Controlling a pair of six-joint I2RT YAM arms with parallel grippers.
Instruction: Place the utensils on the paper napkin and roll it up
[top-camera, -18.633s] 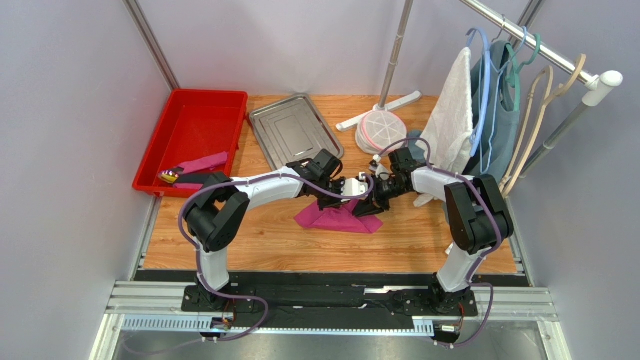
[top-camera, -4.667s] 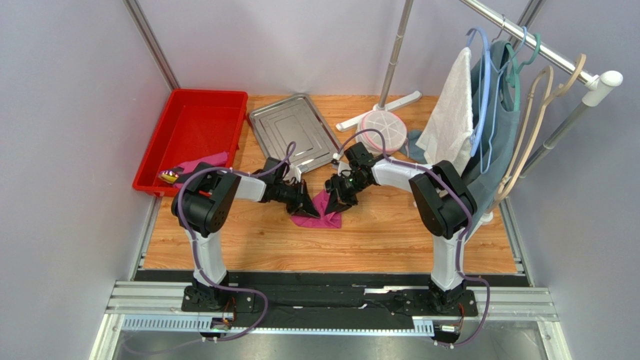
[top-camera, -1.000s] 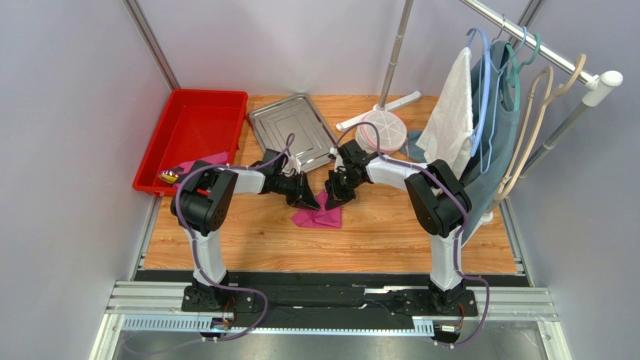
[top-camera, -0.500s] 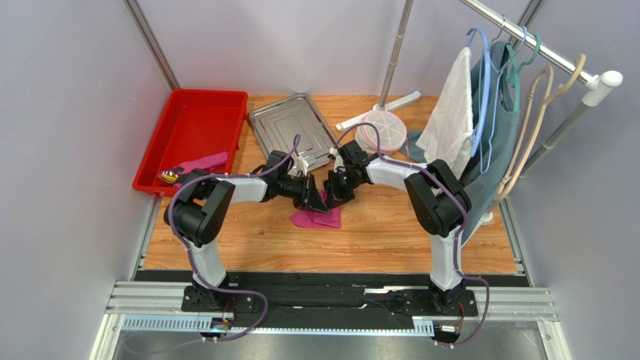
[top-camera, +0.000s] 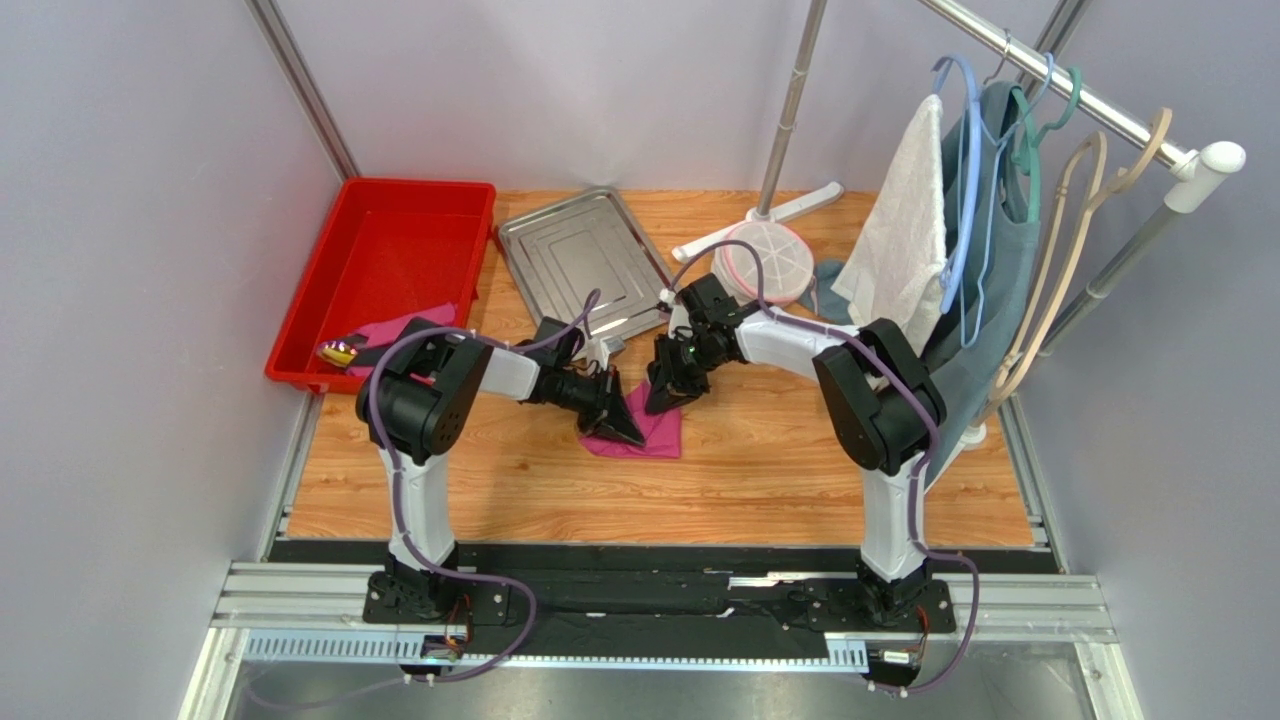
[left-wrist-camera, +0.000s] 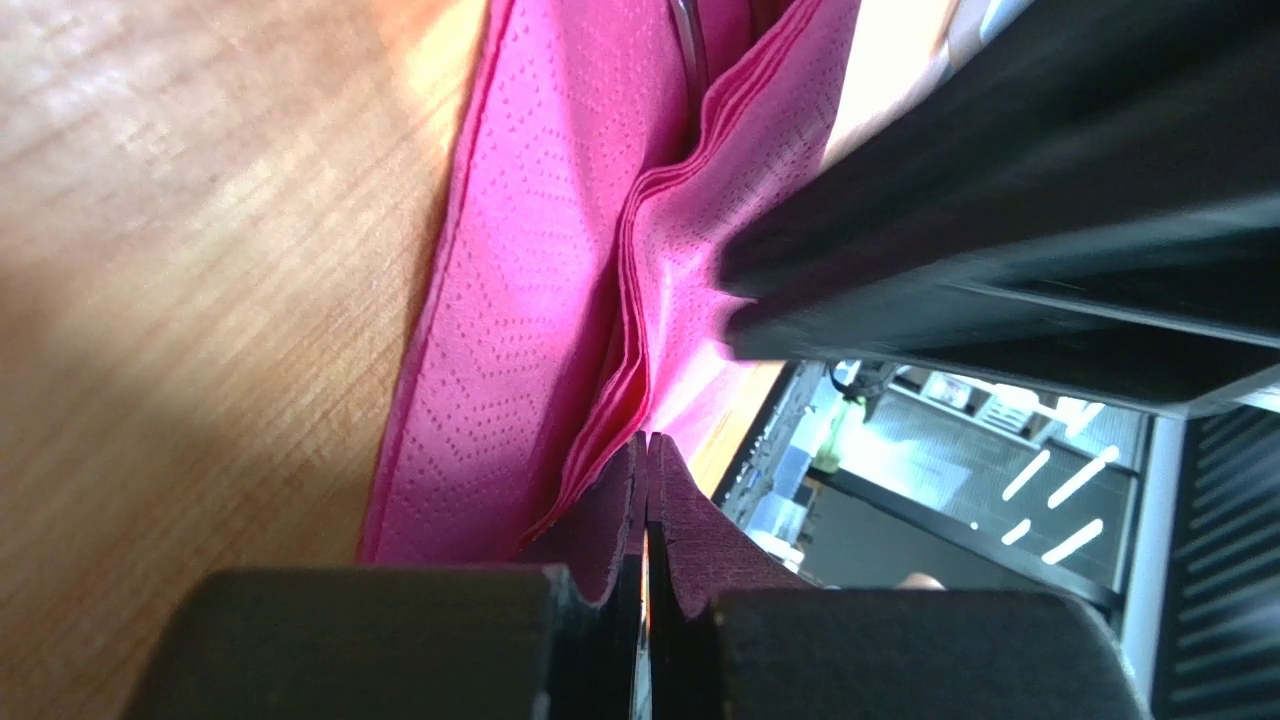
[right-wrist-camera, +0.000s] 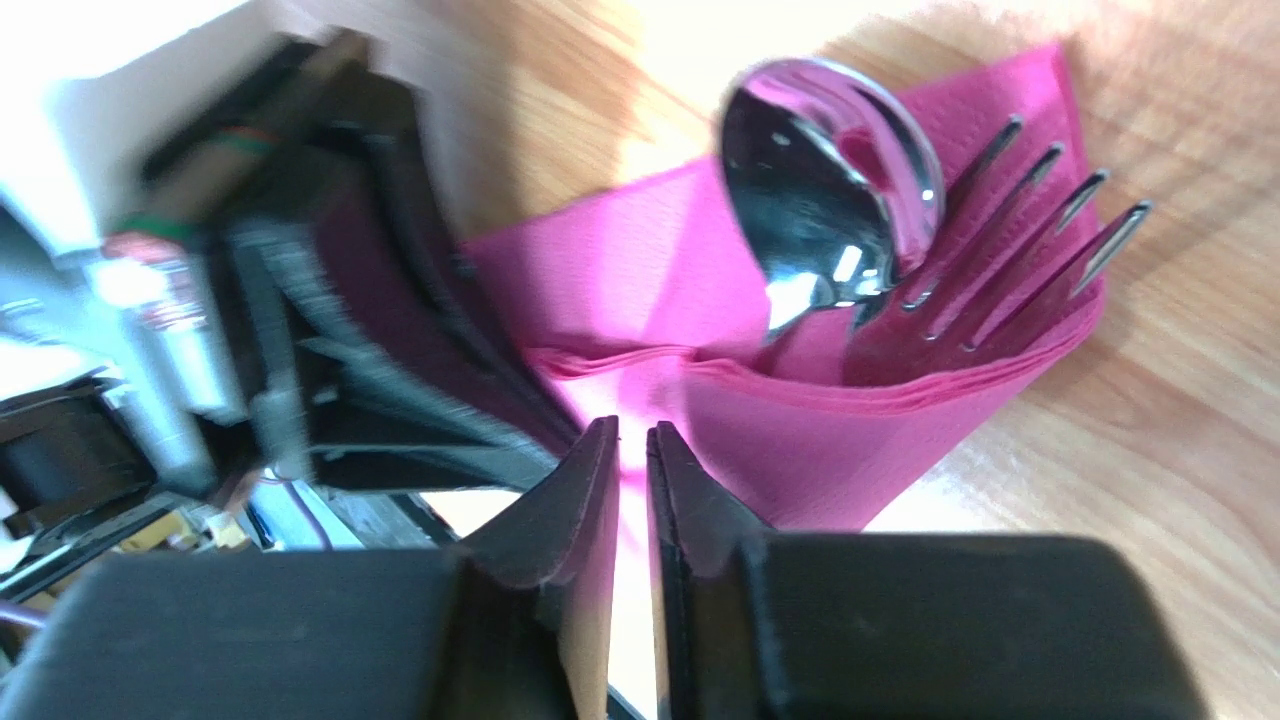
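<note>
The paper napkin (top-camera: 655, 432) lies folded over on the wood table between both grippers. The right wrist view shows it as a pocket (right-wrist-camera: 842, 435) with a silver spoon (right-wrist-camera: 827, 150) and a fork (right-wrist-camera: 1022, 255) sticking out of its far end. My left gripper (top-camera: 624, 425) is shut, its tips (left-wrist-camera: 648, 443) against the napkin's layered fold (left-wrist-camera: 526, 300). My right gripper (top-camera: 672, 378) has its jaws nearly together (right-wrist-camera: 631, 428) just over the napkin's far edge, with nothing seen between them. The two grippers sit very close.
A steel tray (top-camera: 579, 263) lies at the back. A red bin (top-camera: 394, 248) at the left holds another pink napkin (top-camera: 403, 323). A white stand base (top-camera: 763, 258) and a rack with a white towel (top-camera: 902, 225) and hangers stand at the right.
My left gripper has slid toward the near side along the napkin's left edge. The napkin looks narrower and more folded over. The right gripper has moved left and down.
</note>
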